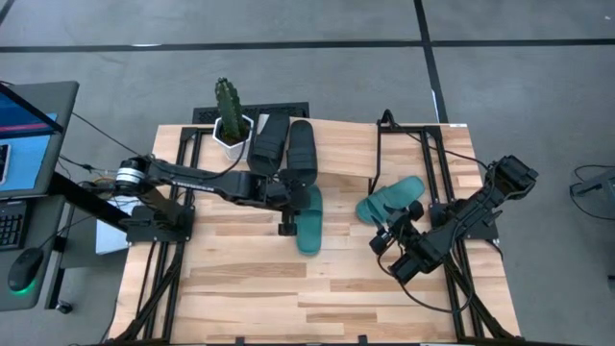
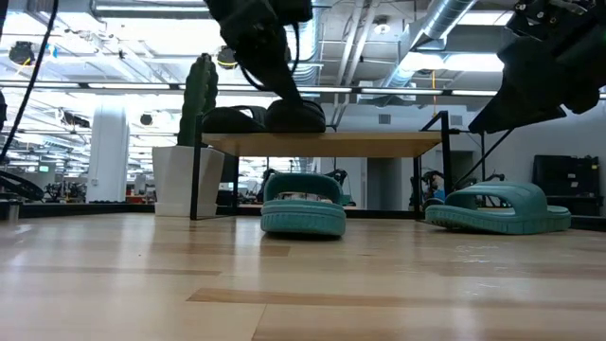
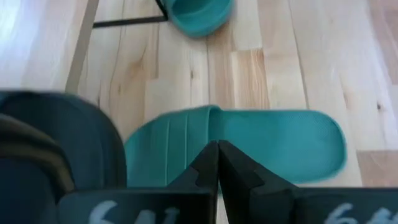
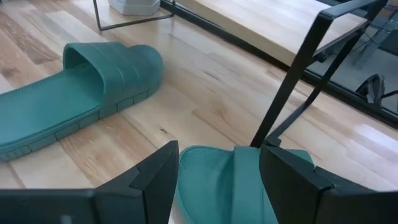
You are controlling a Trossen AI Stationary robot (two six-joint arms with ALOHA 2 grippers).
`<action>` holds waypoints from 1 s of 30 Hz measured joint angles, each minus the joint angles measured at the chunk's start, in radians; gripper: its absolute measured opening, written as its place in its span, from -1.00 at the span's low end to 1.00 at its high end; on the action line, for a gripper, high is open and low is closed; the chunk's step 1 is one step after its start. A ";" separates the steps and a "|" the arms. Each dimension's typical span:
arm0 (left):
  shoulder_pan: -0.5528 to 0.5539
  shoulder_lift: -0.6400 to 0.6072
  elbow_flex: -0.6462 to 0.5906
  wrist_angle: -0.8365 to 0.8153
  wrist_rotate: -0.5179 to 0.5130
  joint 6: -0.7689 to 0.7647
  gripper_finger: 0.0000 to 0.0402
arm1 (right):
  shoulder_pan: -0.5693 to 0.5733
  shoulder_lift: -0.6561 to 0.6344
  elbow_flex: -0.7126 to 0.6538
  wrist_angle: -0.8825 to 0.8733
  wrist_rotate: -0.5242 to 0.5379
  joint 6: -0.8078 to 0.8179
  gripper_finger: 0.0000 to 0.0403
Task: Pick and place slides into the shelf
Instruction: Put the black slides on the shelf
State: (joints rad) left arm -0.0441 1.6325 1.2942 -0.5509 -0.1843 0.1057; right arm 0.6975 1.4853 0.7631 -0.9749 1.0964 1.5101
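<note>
Right gripper, fingers spread, hovered over teal slide at shelf's four o'clock; descend squarely, straddling strap. Left gripper pressed together.

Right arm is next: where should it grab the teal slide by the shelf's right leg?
Probably the strap. The teal slide lies flat, sole down, right beneath the open right end effector. Come straight down, one finger under the arched strap and one outside, keeping clear of the shelf leg beside it.
</note>
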 joint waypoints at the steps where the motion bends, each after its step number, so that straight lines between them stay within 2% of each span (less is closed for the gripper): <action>1: 0.000 0.009 0.000 0.012 -0.002 0.007 -1.00 | 0.000 0.000 0.000 -0.003 -0.001 0.000 0.04; 13: 0.041 0.012 0.000 0.017 -0.121 0.040 -1.00 | 0.000 0.000 0.000 -0.004 -0.026 0.000 0.04; 21: 0.075 -0.002 0.000 0.000 -0.147 0.056 -1.00 | 0.000 0.000 0.000 -0.008 -0.026 0.000 0.04; 30: 0.086 -0.024 0.000 -0.017 -0.221 0.074 -1.00 | 0.000 0.000 0.000 -0.009 -0.026 0.000 0.04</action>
State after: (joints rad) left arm 0.0419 1.6082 1.2942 -0.5674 -0.4049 0.1793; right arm 0.6975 1.4853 0.7631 -0.9840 1.0706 1.5101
